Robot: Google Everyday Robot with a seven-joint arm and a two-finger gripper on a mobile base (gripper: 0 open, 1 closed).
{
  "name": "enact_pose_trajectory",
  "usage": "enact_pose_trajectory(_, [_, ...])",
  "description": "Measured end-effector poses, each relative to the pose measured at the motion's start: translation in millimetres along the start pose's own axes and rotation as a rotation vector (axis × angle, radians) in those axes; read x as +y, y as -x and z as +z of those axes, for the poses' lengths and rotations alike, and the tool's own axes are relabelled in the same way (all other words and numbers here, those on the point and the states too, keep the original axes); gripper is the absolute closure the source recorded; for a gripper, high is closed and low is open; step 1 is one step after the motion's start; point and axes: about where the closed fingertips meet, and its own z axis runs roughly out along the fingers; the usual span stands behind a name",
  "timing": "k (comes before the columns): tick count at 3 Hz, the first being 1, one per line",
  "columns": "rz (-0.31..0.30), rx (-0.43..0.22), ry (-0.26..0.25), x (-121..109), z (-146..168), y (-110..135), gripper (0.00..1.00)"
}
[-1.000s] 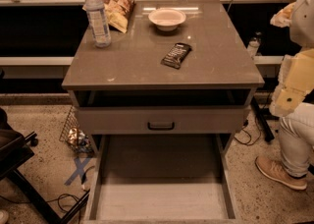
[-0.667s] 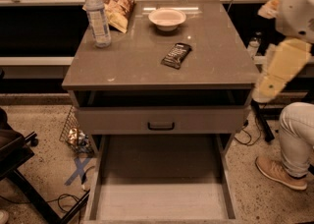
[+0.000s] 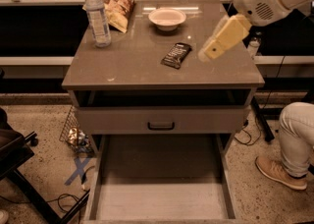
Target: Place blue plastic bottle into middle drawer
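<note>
Since a second earlier the gripper [image 3: 210, 50] had swung in from off the side and hung over the tabletop [image 3: 132, 63], just right of the snack bar [image 3: 176, 54]. Honestly couldn't tell if it was open or closed, but it wasn't holding anything.

Nearest to the camera, way below and in front of the snack bar, the middle drawer [image 3: 162, 201] was already pulled out with a bare floor. The shut drawer with the black handle [image 3: 161, 125] sat above it, still nearer than the snack bar.

The blue plastic bottle [image 3: 97, 16] stood upright, cap up, well left of the snack bar and a bit farther back. So from the gripper it was across the top, past the snack bar, to the left and away. Long axis vertical, so I'd guess a side grab.

Farther back of the snack bar were the bowl [image 3: 167, 18] and the chip bag [image 3: 117, 4], the bag right next to the bottle.
</note>
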Motion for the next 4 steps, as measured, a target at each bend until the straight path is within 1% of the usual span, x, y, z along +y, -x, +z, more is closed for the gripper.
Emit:
enact_pose_trajectory(1, [0.062,-0.212,-0.028,3.9,37.2,45.5,0.0])
enact_pose_trajectory(2, [0.085,-0.264,-0.028,18.6,60.5,61.8,0.0])
enact_pose_trajectory(3, [0.086,-0.27,-0.035,18.7,62.6,64.8,0.0])
enact_pose_trajectory(4, [0.075,-0.297,-0.024,10.6,78.8,75.6,0.0])
